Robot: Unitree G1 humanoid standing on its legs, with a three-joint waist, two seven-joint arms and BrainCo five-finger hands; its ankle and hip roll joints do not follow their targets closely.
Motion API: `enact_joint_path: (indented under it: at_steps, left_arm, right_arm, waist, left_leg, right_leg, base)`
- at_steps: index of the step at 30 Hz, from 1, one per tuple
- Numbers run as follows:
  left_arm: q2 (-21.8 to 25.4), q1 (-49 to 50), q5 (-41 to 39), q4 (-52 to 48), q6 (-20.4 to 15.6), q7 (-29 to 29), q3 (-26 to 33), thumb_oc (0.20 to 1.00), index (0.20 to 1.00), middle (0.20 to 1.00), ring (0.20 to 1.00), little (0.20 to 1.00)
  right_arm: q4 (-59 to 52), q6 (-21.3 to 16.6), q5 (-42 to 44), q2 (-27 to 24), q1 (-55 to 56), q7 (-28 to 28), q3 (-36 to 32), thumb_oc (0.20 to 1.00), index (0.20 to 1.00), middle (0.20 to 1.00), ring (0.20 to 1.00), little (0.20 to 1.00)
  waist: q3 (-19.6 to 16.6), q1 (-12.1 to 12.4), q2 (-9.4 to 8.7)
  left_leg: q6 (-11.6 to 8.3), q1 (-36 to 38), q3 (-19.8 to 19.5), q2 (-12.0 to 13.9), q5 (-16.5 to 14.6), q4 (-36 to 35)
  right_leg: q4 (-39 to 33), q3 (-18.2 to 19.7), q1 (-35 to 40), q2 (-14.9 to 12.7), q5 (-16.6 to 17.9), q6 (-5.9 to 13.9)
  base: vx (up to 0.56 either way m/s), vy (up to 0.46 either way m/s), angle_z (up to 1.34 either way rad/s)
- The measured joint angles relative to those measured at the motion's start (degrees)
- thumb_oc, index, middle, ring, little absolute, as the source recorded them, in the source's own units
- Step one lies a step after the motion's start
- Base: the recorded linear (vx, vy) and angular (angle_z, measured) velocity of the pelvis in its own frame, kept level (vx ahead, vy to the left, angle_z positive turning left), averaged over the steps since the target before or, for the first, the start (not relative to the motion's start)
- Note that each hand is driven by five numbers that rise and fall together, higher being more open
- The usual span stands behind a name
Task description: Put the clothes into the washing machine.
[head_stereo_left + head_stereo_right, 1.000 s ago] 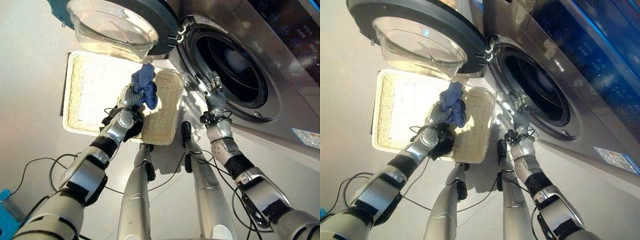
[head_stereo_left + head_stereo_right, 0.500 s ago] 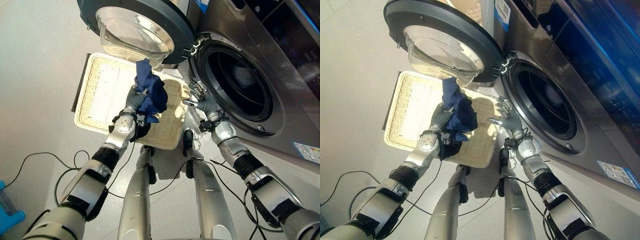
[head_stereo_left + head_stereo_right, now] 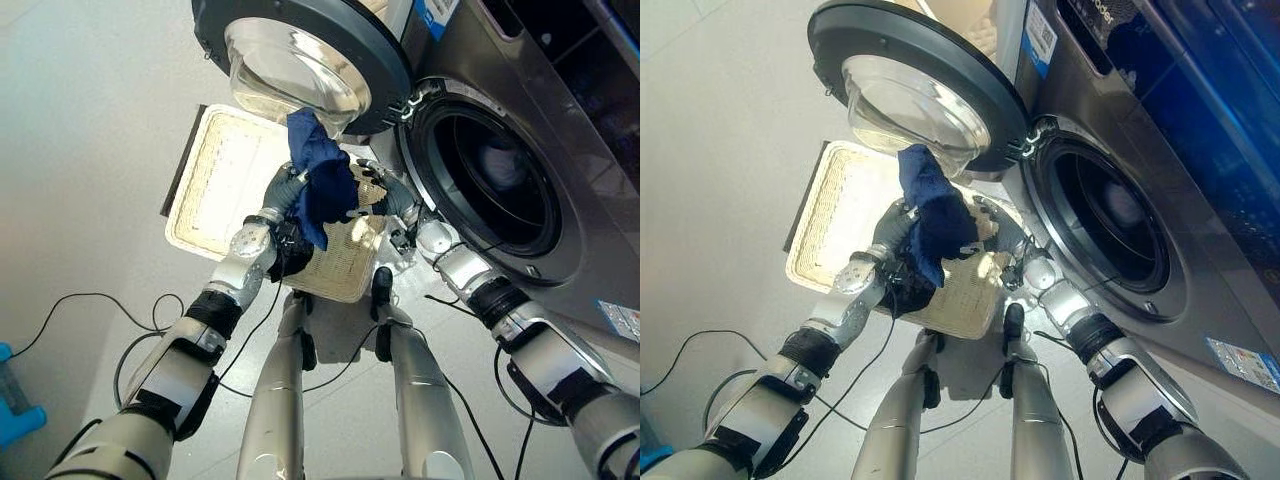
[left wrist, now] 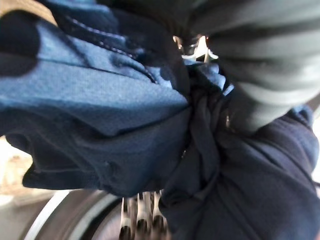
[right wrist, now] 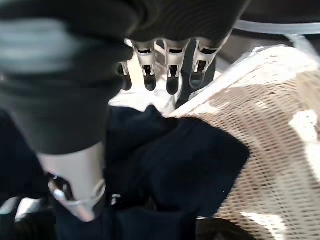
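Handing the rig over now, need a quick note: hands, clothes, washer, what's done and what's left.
Left hand: shut on the blue garment, held above the wicker basket.
Right hand: open, fingers straight, right beside the garment.
Washing machine: door open, something pale inside the drum.
Done: garment lifted from the basket.
Left: carry it into the drum and release.

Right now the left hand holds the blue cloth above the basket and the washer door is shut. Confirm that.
Not quite. The left hand does hold the blue cloth above the basket, but the washer door is swung open, as the left eye view shows.
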Motion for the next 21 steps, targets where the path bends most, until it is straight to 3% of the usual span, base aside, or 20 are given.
enact_joint_path:
  at_steps: [9,21]
  left_arm:
    - [0.7,-1.2,-0.6,-1.7,4.9,-7.5,-2.3,0.200,0.200,0.200,0.200,0.200]
    - [1.3,-1.6,-0.6,-2.2,6.7,-10.5,-3.9,0.200,0.200,0.200,0.200,0.200]
  right_arm:
    - [5.7,5.4,3.4,2.4,-3.6,4.4,0.0,1.000,1.000,1.000,1.000,1.000]
    - [9.6,6.1,8.0,3.7,-4.5,12.5,0.0,1.000,1.000,1.000,1.000,1.000]
  waist:
    - [0.0,1.5,0.03]
    - [0.0,1.6,0.09]
  left_leg:
    - [0.21,0.0,-0.4,-0.5,0.2,0.0]
    - [0.33,1.6,-1.1,-1.4,0.5,-0.4]
  right_leg:
    - [0.4,-0.1,0.0,-0.5,-0.2,0.17]
    - [1.7,-0.5,1.2,-1.3,-0.9,0.36]
  base:
    - [0.00,-0.003,0.03]
    - [0.00,-0.003,0.02]
